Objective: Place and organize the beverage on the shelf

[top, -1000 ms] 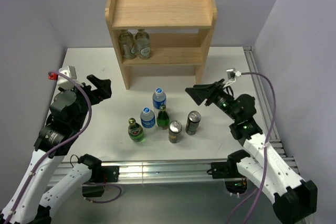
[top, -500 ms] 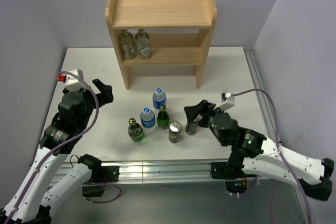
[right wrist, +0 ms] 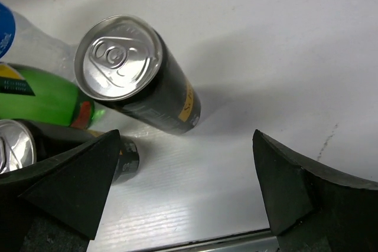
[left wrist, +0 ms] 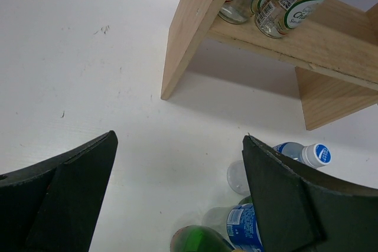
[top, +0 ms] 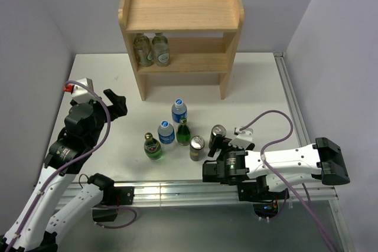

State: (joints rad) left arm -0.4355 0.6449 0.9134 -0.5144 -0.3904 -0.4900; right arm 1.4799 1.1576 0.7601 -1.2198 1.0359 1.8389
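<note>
The light wood shelf [top: 181,13] stands at the back with two clear bottles [top: 152,49] on its lower tier; its top board is bare. On the table stand two blue-capped water bottles [top: 179,110], two green bottles [top: 153,146] and two dark cans [top: 217,137]. My left gripper [top: 115,103] is open and empty, left of the group; in its wrist view the gripper [left wrist: 180,193] faces the shelf leg [left wrist: 195,33]. My right gripper [top: 217,153] is open and empty, low over the table just in front of the right can [right wrist: 136,81].
The metal rail [top: 177,192] runs along the table's near edge, close under my right gripper. The other can [right wrist: 18,146] and a green bottle [right wrist: 41,95] stand just left of the right gripper. Walls close in the table on both sides.
My right arm has swung down from mid-right and folded low near the front edge, bringing its gripper beside the right can. My left arm shifted slightly at first, then held still.
</note>
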